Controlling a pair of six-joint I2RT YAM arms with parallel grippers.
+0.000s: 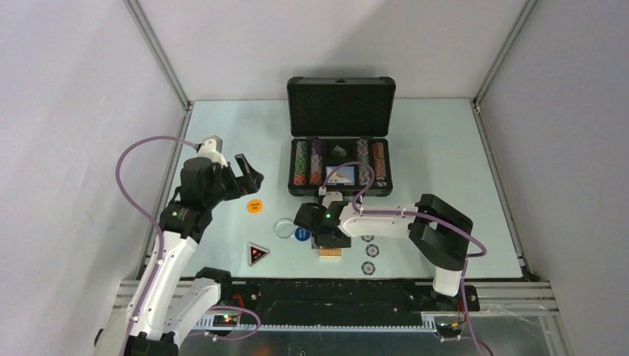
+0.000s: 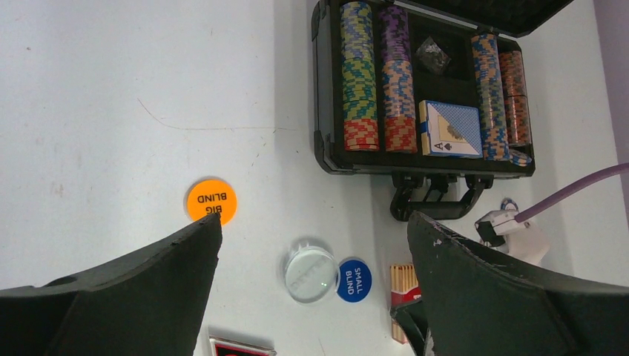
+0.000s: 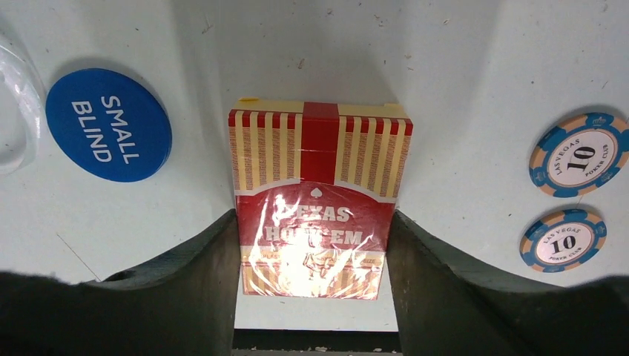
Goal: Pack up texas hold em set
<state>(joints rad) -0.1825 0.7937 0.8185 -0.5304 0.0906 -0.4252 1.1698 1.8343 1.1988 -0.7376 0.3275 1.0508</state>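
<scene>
got the red card box (image 3: 315,215) lying just in front of the open briefcase (image 1: 340,104), right gripper (image 3: 315,222) hugging its sides (can't tell if clamped), left gripper (image 2: 313,219) spread wide left of the briefcase

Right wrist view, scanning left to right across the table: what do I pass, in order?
Clear disc cut off at the left edge → blue Small Blind button → red card box → two blue 10 chips, one above the other.
</scene>
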